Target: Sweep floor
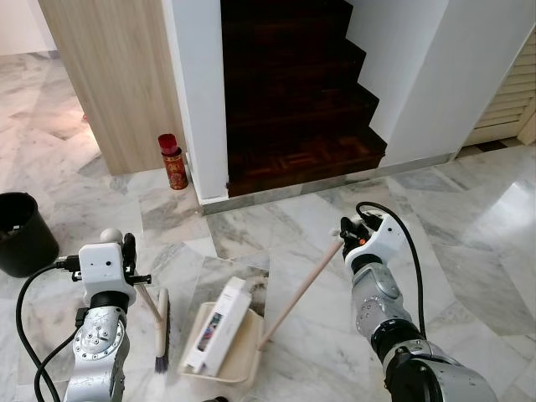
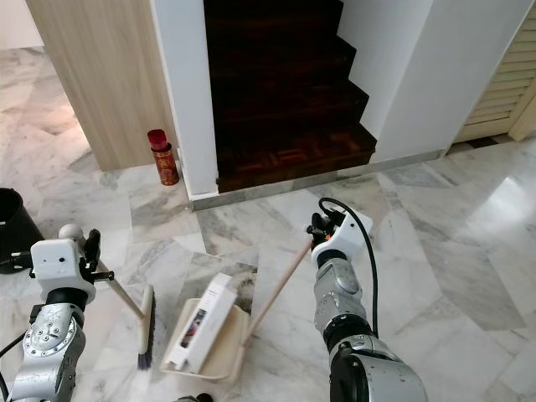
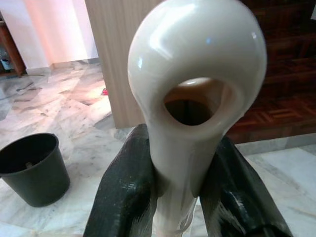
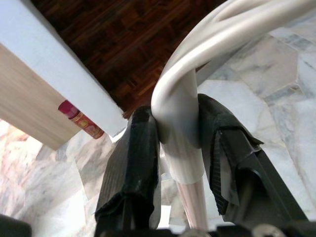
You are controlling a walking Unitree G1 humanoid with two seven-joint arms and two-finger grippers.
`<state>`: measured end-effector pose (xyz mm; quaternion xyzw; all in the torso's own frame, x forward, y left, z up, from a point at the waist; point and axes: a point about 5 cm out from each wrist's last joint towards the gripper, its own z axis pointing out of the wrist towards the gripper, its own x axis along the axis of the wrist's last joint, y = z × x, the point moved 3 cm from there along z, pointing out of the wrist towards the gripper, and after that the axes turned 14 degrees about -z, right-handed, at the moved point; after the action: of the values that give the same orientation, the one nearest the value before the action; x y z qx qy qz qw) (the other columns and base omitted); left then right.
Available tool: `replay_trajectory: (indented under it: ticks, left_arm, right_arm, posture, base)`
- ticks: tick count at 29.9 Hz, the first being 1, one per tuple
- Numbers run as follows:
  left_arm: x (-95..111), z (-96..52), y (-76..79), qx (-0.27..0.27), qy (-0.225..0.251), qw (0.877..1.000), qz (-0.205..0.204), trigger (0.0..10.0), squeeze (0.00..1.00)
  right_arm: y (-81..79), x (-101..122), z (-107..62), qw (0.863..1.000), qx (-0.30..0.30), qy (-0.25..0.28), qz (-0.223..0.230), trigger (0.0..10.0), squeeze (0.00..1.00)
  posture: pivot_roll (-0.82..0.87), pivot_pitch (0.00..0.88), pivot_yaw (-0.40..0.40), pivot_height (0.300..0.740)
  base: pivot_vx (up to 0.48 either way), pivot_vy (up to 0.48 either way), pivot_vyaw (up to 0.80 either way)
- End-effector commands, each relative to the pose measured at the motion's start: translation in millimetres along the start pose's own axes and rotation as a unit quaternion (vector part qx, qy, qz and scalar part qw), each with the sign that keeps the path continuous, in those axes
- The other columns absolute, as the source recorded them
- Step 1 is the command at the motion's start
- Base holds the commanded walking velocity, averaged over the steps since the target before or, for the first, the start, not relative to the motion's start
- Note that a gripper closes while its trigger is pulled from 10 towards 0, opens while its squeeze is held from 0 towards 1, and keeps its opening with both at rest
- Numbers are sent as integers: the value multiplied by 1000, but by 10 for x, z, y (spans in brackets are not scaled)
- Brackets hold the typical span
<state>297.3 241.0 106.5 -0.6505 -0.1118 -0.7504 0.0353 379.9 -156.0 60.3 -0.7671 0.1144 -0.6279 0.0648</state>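
A cream dustpan [image 1: 239, 358] rests on the marble floor with a white box [image 1: 219, 325] lying in it. Its long wooden handle [image 1: 300, 293] slants up to my right gripper [image 1: 350, 235], which is shut on the handle's white looped end [image 4: 178, 123]. A small brush [image 1: 161, 331] stands bristles-down just left of the pan. My left gripper [image 1: 127, 251] is shut on the brush's cream handle, whose ringed end [image 3: 197, 84] sticks out past the black fingers [image 3: 126, 190].
A black bucket [image 1: 23, 234] stands at the left. A red can [image 1: 173, 162] sits by the white pillar [image 1: 201, 92]. Dark wooden stairs [image 1: 293, 92] rise straight ahead. A wooden panel [image 1: 113, 75] is at the left, a louvred door [image 1: 507, 96] at the right.
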Motion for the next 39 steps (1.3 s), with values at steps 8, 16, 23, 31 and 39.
replay_trajectory:
  ticks: [8, 16, 23, 31, 39]
  left_arm:
    - [126, 19, 39, -10, 22, 1000, 0, 10000, 0]
    - [117, 3, 27, -9, 18, 1000, 2, 10000, 0]
    - [115, -13, 38, -11, 19, 1000, 6, 10000, 0]
    - [107, -60, 60, -7, 22, 1000, 1, 10000, 0]
    - [93, -64, 91, -5, 20, 1000, -6, 10000, 0]
  right_arm:
    - [-31, 67, 35, 996, -6, 5, 93, 10000, 0]
    - [-10, -3, 25, 990, -12, -13, 137, 10000, 0]
    - [-97, 108, 23, 998, 14, 26, 58, 10000, 0]
    - [-189, 178, 21, 998, 39, 49, -7, 10000, 0]
    - [-207, 231, 21, 997, 40, 65, -31, 10000, 0]
  posture:
    - [66, 4, -19, 740]
    - [65, 11, -16, 740]
    - [60, 19, -17, 740]
    - [57, 30, -30, 740]
    - [57, 28, -35, 740]
  base:
    - [0, 0, 0]
    - [0, 0, 0]
    - [0, 0, 0]
    - [0, 0, 0]
    - [0, 0, 0]
